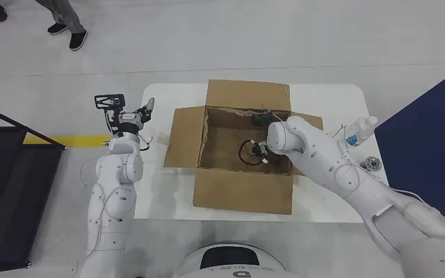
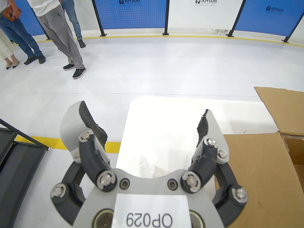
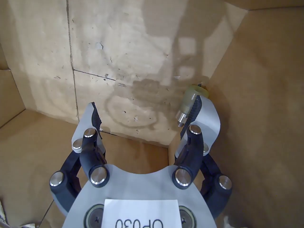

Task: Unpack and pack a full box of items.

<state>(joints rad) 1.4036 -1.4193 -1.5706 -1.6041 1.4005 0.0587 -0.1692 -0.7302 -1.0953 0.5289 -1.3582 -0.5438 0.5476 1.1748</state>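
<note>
A: How far along?
B: Partway, I'd judge: a bottle sits out on the table, and a small fitting lies in the box corner.
A: Tools?
B: Right tool wide beside that fitting; left tool wide, empty, over the table edge.

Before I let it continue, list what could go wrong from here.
The small part lies in a corner of the box; the open right gripper may scrape the wall or knock the part aside rather than close around it. The arm reaches deep inside, so lifting could drag the box toward the bottle.
</note>
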